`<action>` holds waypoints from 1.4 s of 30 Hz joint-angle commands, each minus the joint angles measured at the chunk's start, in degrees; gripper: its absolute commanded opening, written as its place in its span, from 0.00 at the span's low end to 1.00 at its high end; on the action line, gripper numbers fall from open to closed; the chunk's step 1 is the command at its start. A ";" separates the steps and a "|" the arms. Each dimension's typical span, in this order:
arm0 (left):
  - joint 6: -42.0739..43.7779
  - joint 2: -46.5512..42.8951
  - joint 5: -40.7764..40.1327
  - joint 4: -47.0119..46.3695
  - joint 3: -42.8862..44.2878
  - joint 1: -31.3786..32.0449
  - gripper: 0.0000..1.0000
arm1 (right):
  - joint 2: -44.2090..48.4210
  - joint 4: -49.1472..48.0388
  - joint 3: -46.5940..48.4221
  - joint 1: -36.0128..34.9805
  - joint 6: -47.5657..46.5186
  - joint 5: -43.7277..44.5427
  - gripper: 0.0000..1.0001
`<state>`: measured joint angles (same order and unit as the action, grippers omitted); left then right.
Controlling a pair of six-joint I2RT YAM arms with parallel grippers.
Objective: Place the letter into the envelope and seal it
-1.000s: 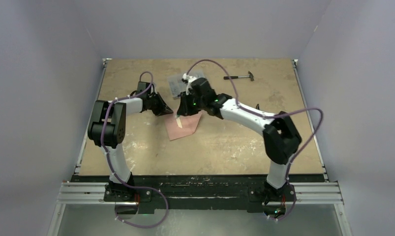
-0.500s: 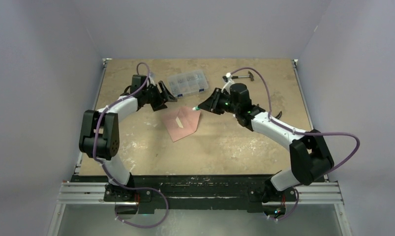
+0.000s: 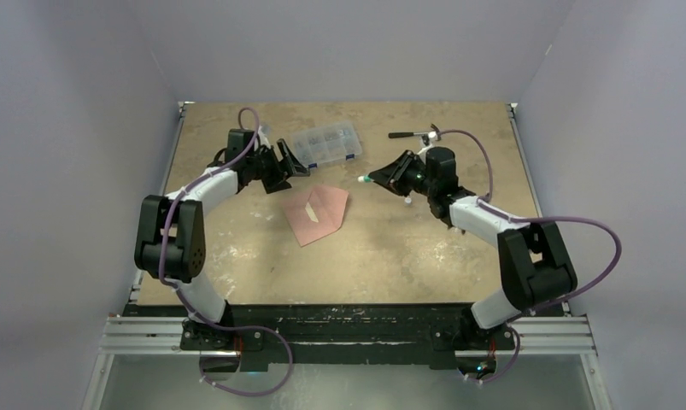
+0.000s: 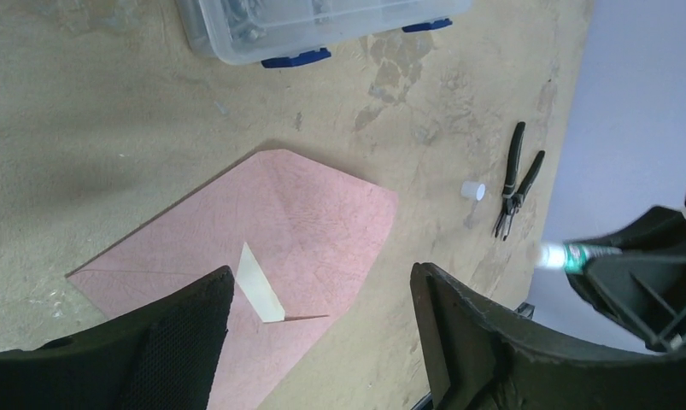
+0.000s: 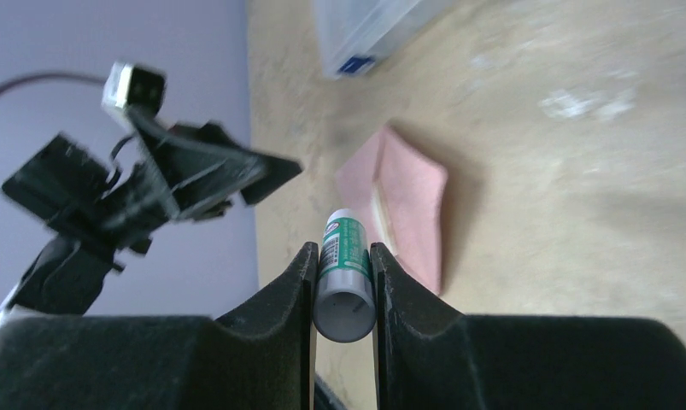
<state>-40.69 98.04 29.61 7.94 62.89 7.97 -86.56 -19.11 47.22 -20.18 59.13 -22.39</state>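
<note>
The salmon-pink envelope [image 3: 319,213] lies flat mid-table, also seen in the left wrist view [image 4: 279,222] and the right wrist view [image 5: 412,201]. A pale cream sliver [image 4: 258,295] shows at its flap edge. The letter is not visible as a separate sheet. My left gripper [image 3: 290,173] hovers just past the envelope's far left corner, open, with nothing between its fingers [image 4: 322,273]. My right gripper [image 3: 392,175] is to the right of the envelope, shut on a green-and-white glue stick [image 5: 343,265] whose white tip [image 3: 365,180] points left toward the envelope.
A clear compartment box with blue latches [image 3: 326,142] stands behind the envelope, close to the left gripper. A hammer [image 3: 414,133] lies at the back right. Black pliers [image 4: 514,179] and a small white cap [image 4: 471,190] lie on the table to the right.
My left gripper has opened and drawn back up off the envelope. The right arm has pulled away to the right with the glue stick, uncovering the box.
</note>
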 commanded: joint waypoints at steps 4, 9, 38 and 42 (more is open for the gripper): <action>2.27 2.68 1.35 1.40 -0.13 1.09 0.72 | -15.13 6.14 10.04 7.00 -8.20 -7.71 0.00; 3.27 3.96 0.15 3.18 1.25 1.09 0.70 | -24.70 9.09 18.88 7.00 -10.08 -13.74 0.00; 3.98 6.77 -0.95 5.94 1.62 1.61 0.70 | -38.44 7.73 34.23 5.68 -3.59 -13.42 0.70; 4.21 6.99 -0.97 6.10 1.65 1.61 0.68 | -36.53 7.68 33.26 5.47 -4.91 -12.60 0.61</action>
<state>-37.82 104.47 28.49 14.09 62.89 9.19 -127.90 -11.22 81.32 -14.35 56.69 -37.04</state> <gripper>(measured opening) 0.701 0.660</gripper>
